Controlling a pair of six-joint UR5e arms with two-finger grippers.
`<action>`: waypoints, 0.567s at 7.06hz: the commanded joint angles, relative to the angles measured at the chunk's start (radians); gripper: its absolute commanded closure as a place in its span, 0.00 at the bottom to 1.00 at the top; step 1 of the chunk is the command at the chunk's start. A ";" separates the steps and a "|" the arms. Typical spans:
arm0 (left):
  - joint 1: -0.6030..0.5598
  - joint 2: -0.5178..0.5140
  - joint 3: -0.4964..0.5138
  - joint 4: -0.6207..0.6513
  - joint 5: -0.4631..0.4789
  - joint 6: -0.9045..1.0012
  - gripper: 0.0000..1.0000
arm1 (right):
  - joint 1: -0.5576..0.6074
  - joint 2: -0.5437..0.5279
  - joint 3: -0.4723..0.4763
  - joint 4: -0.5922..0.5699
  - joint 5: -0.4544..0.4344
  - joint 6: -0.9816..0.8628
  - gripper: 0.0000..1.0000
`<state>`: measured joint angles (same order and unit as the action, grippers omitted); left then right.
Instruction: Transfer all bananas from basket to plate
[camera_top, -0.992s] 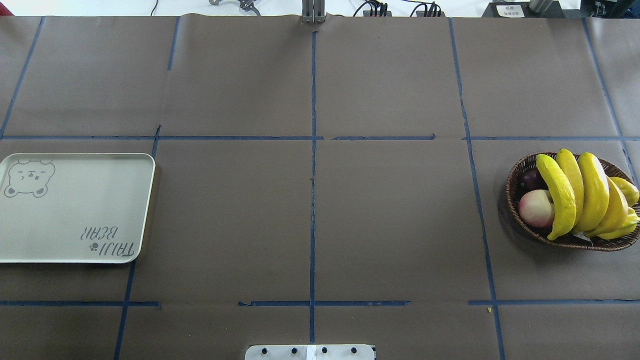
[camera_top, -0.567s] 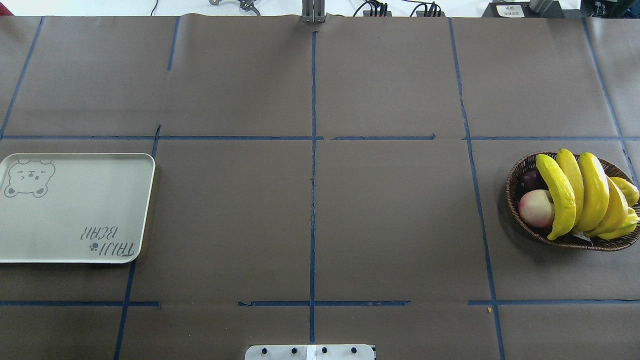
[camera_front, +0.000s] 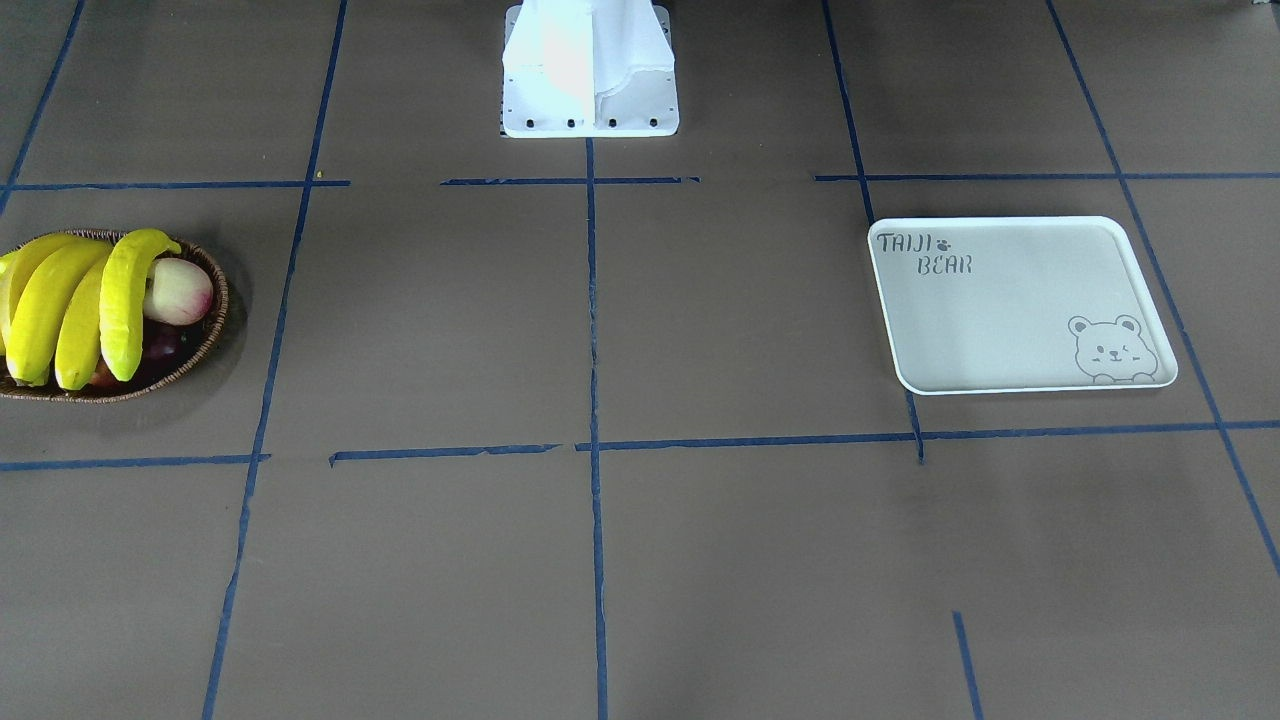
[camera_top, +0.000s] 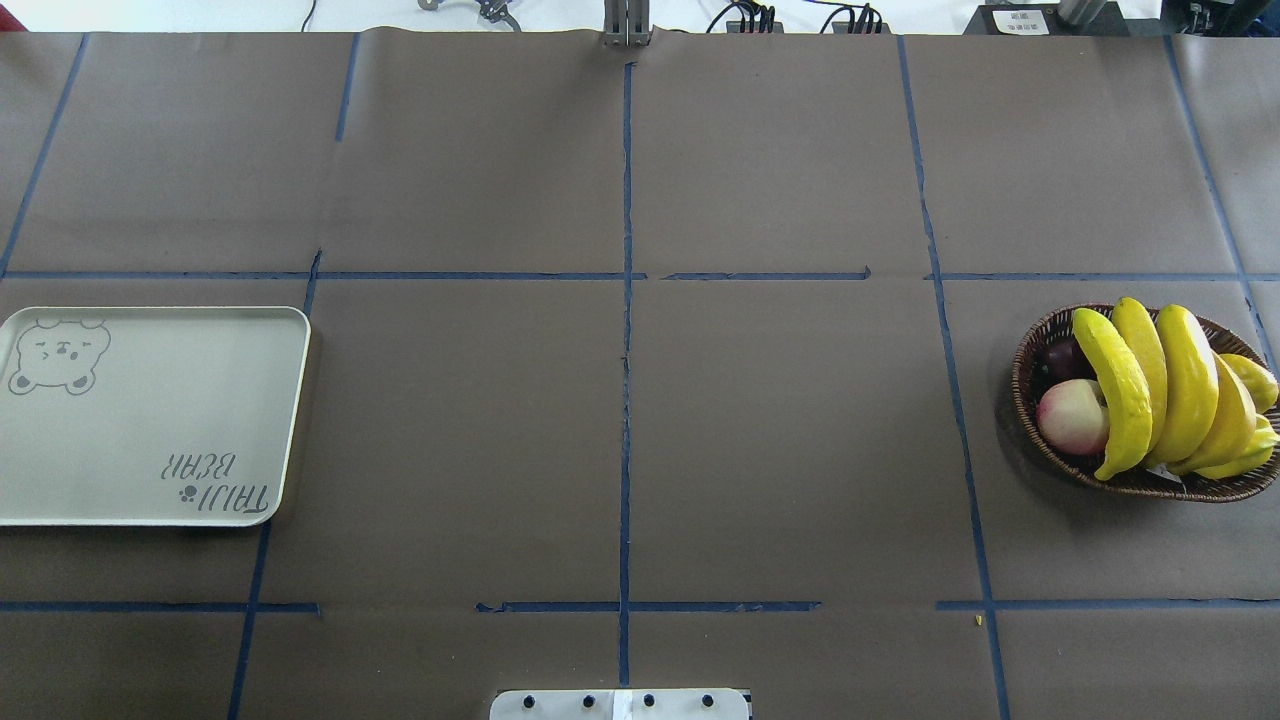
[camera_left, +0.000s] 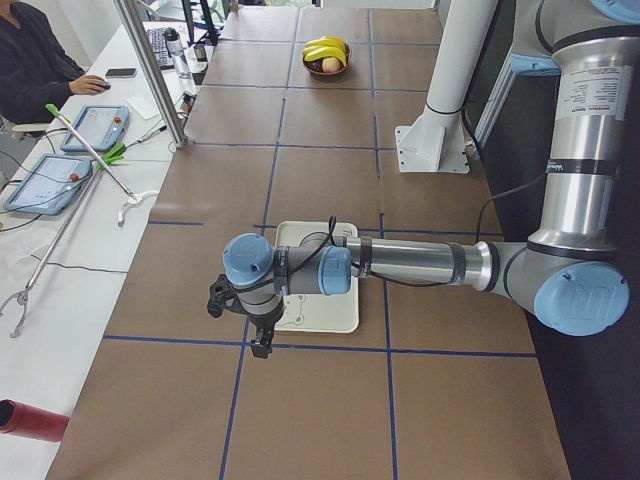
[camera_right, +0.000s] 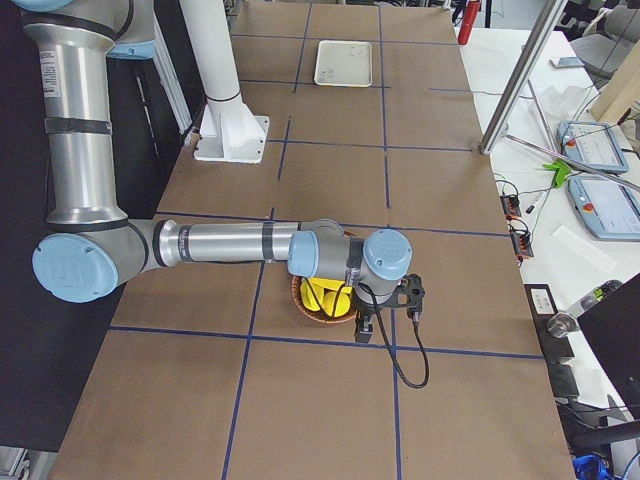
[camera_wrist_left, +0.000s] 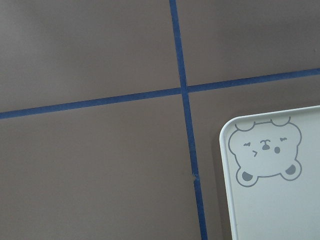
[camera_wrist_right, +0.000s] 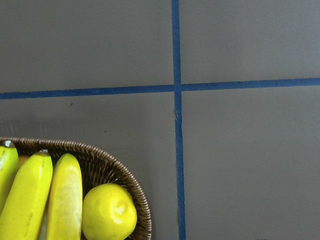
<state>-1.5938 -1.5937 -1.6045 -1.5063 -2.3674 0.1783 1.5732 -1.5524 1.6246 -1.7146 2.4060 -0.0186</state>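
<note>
Bananas (camera_top: 1165, 385) glossy yellow, curved, piled in wicker basket (camera_top: 1030, 360)

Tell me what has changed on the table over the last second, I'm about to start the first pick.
Nothing has visibly changed in the overhead view. The bananas lie in the basket just as they did, and the plate sits in the same spot with nothing on it.
</note>
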 joint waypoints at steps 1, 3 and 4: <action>0.003 0.001 -0.028 -0.014 0.002 -0.005 0.00 | -0.001 0.012 0.039 0.003 -0.002 -0.003 0.00; 0.003 -0.005 -0.032 -0.026 0.003 -0.006 0.00 | -0.001 0.017 0.070 0.001 -0.004 0.002 0.00; 0.005 -0.006 -0.031 -0.025 0.003 -0.008 0.00 | -0.001 0.018 0.078 0.003 -0.004 0.000 0.00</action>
<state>-1.5906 -1.5973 -1.6349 -1.5301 -2.3642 0.1736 1.5724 -1.5367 1.6879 -1.7131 2.4035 -0.0184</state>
